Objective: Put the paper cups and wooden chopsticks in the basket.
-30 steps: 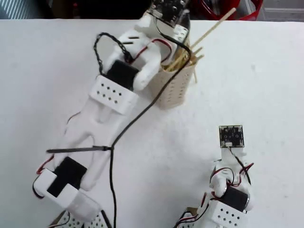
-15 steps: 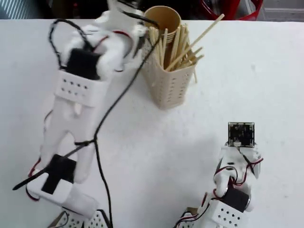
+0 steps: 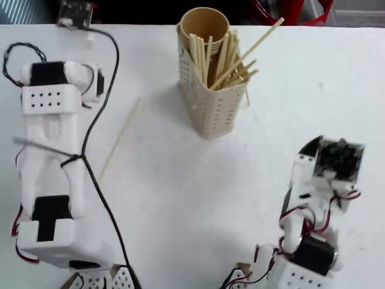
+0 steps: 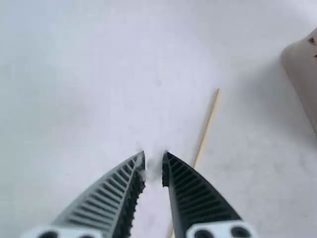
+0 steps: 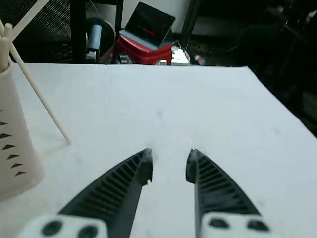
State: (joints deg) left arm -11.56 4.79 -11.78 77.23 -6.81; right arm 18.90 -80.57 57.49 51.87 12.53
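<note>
The cream perforated basket (image 3: 212, 99) stands at the back centre of the table. It holds a paper cup (image 3: 205, 24) and several wooden chopsticks (image 3: 228, 57). One loose chopstick (image 3: 120, 139) lies flat on the table left of the basket. In the left wrist view my left gripper (image 4: 154, 159) hovers over the table just beside that chopstick (image 4: 206, 126), its fingers almost together with nothing between them. My right gripper (image 5: 168, 157) is slightly open and holds nothing, well to the right of the basket (image 5: 14, 141).
The left arm (image 3: 51, 150) lies folded along the table's left side, with its cable (image 3: 99, 174) trailing beside it. At the front right stands the right arm (image 3: 313, 198). A red stool (image 5: 144, 48) and dark clutter sit beyond the table's far edge.
The left arm has swung away from the basket to the table's left side and folded back. The cup now stands uncovered in the basket. The right arm's wrist has lifted and turned.
</note>
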